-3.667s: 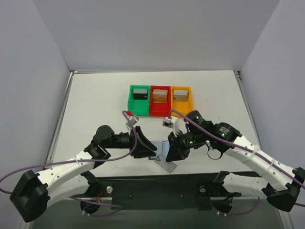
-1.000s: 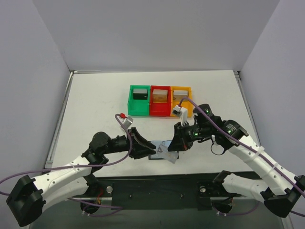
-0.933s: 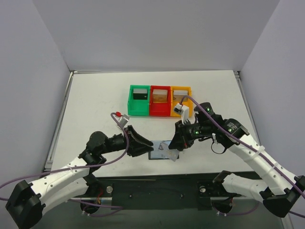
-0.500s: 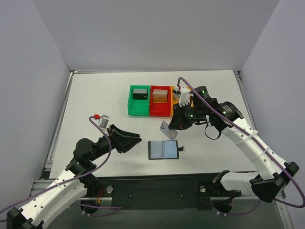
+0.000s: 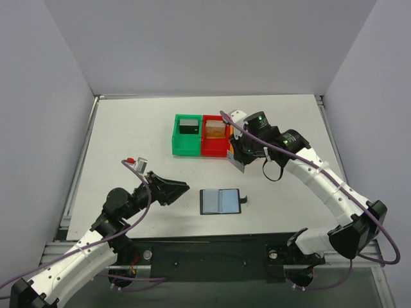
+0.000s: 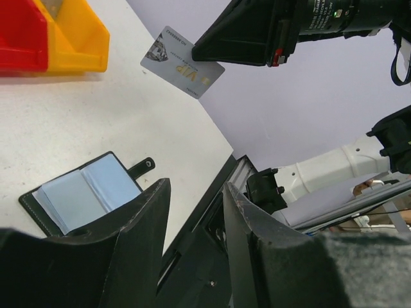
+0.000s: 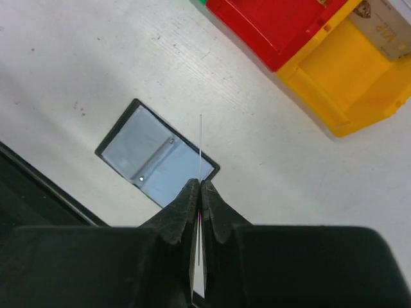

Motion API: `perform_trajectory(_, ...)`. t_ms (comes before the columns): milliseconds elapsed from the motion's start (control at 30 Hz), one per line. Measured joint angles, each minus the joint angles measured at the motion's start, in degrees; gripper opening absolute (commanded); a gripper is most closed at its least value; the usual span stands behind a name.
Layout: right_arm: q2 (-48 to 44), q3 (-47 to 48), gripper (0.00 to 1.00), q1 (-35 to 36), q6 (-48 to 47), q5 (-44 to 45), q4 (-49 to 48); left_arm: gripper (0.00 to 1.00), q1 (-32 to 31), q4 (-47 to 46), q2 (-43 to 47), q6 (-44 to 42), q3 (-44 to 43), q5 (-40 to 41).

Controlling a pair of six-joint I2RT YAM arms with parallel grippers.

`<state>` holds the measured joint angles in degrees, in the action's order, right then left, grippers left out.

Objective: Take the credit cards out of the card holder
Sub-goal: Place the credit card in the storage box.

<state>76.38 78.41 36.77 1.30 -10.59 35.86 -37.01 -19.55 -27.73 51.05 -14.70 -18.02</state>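
Right fingers (image 7: 181,210) rose pinching a card (image 6: 182,62); left fingers (image 6: 144,237) spread; card holder (image 5: 220,201) lies left-right

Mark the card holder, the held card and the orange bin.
card holder (image 5: 219,201), top view, its open light-blue inside.
card (image 6: 182,61), left wrist view, middle of its silver face.
orange bin (image 6: 77,42), left wrist view, its outer wall.

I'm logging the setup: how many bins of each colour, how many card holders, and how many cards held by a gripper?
green bin: 1
red bin: 1
orange bin: 1
card holder: 1
card in the right gripper: 1
total: 5
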Motion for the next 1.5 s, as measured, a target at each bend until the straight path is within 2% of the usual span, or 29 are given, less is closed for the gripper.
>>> perform_trajectory(167, 2.43, -0.26, 0.00, -2.27, -12.85, -4.15, -3.23, 0.46, 0.00, -0.39, -1.53, 1.99, 1.20, 0.72)
perform_trajectory(400, 4.26, -3.43, 0.00, -13.90, -27.85, -15.89, -15.56, 0.43, 0.00, -1.84, -4.48, 4.52, 2.10, -0.70)
perform_trajectory(633, 12.35, -4.28, 0.00, -21.03, -37.20, -26.73, -20.59, 0.43, 0.00, -0.59, 1.16, 2.19, 2.08, -1.25)
perform_trajectory(800, 17.40, -2.71, 0.00, -25.20, -40.09, -31.23, -22.49, 0.43, 0.00, 1.27, 5.40, 0.07, 2.08, -0.15)
perform_trajectory(967, 20.55, -0.26, 0.00, -28.61, -43.08, -34.49, -23.82, 0.43, 0.00, 3.19, 5.99, -1.05, 2.08, 0.61)
perform_trajectory(1267, 24.24, 0.02, 0.00, -29.59, -46.38, -36.89, -26.23, 0.43, 0.00, 6.01, 6.60, -2.10, 2.14, 1.88)
perform_trajectory(1400, 23.32, -4.44, 0.00, -29.42, -41.31, -37.22, -35.50, 0.48, 0.00, 6.51, 6.16, -2.64, 2.14, 3.13)
perform_trajectory(1500, 19.65, -9.27, 0.00, -28.37, -33.18, -36.35, -42.10, 0.52, 0.00, 6.99, 4.57, -3.89, 1.57, 3.85)
